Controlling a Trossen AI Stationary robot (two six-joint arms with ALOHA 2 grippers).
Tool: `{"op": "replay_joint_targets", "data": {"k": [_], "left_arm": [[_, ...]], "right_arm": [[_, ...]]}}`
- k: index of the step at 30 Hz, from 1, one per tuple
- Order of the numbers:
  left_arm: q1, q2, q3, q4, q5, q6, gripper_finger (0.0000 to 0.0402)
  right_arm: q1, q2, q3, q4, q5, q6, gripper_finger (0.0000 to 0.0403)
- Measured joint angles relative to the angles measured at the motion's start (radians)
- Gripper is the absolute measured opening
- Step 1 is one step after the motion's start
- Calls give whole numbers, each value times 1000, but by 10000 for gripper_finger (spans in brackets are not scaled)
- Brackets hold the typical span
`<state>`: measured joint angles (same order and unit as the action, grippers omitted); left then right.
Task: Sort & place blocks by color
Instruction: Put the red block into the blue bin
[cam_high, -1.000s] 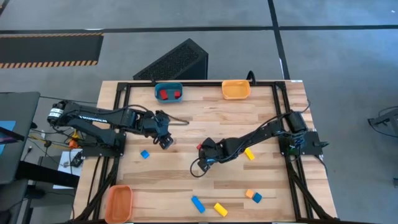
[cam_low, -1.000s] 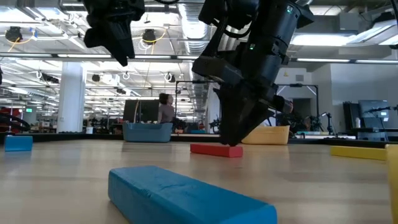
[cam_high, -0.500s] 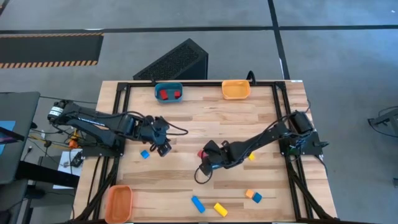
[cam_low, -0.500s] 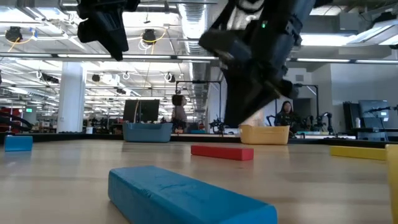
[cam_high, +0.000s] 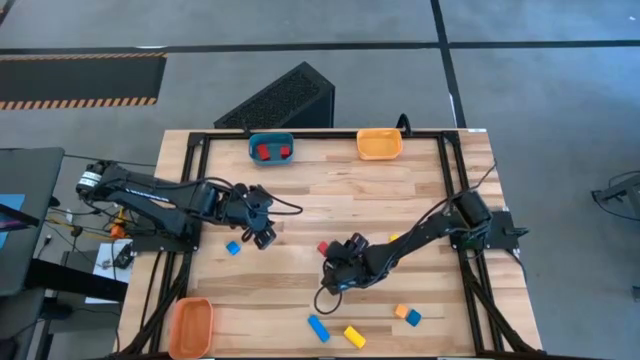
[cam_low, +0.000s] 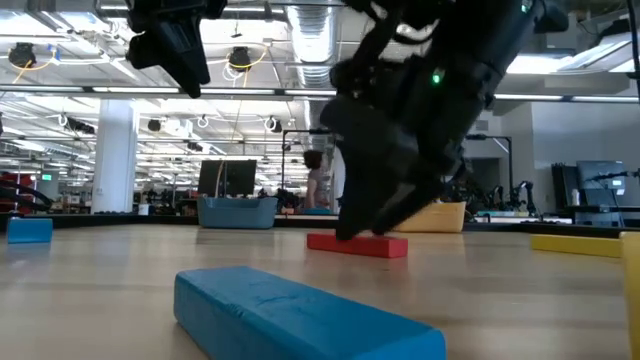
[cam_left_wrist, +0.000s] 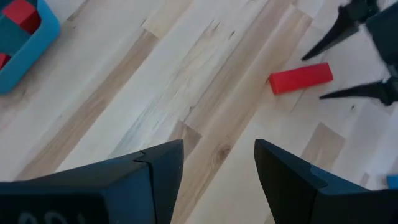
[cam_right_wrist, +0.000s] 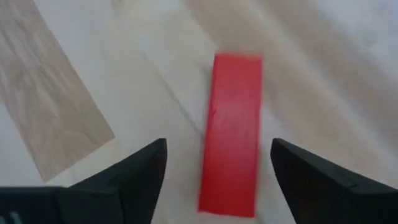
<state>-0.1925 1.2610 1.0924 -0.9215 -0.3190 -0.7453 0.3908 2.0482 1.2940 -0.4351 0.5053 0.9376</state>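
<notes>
Near the middle of the table, the right gripper (cam_right_wrist: 211, 168) hangs low over a red bar (cam_right_wrist: 233, 134) lying flat on the wood, its fingers spread to either side of the bar and not yet touching it. Two red blocks (cam_high: 271, 151) already sit in the blue bin (cam_high: 271, 137) at the far edge, while the orange bin (cam_high: 380, 144) beside it and the orange bin near the left corner (cam_high: 190, 325) look empty. Most sorting is left, judging by the loose blocks: a small blue block (cam_high: 232, 247) by the left gripper (cam_high: 262, 232), whose fingers are parted and empty, plus a blue bar (cam_high: 318, 327), a yellow block (cam_high: 354, 336) and an orange-and-blue pair (cam_high: 407, 315) along the near edge.
</notes>
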Motion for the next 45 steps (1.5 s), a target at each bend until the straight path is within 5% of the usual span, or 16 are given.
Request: {"op": "replay_joint_targets", "data": {"k": [7, 15, 24, 34, 45], "left_arm": [[10, -1, 0, -2, 9, 0, 183], [10, -1, 0, -5, 53, -8, 183], [15, -1, 0, -5, 72, -10, 183], [67, -1, 0, 52, 90, 27, 183], [214, -1, 0, 473, 273, 150, 183]], "right_arm": [[-11, 20, 4, -54, -47, 57, 273], [-16, -2, 3, -123, -82, 54, 111], [-19, -102, -3, -235, -90, 32, 108], [8, -305, -3, -419, 71, 1, 108], [48, -558, -1, -580, 252, -84, 108]]}}
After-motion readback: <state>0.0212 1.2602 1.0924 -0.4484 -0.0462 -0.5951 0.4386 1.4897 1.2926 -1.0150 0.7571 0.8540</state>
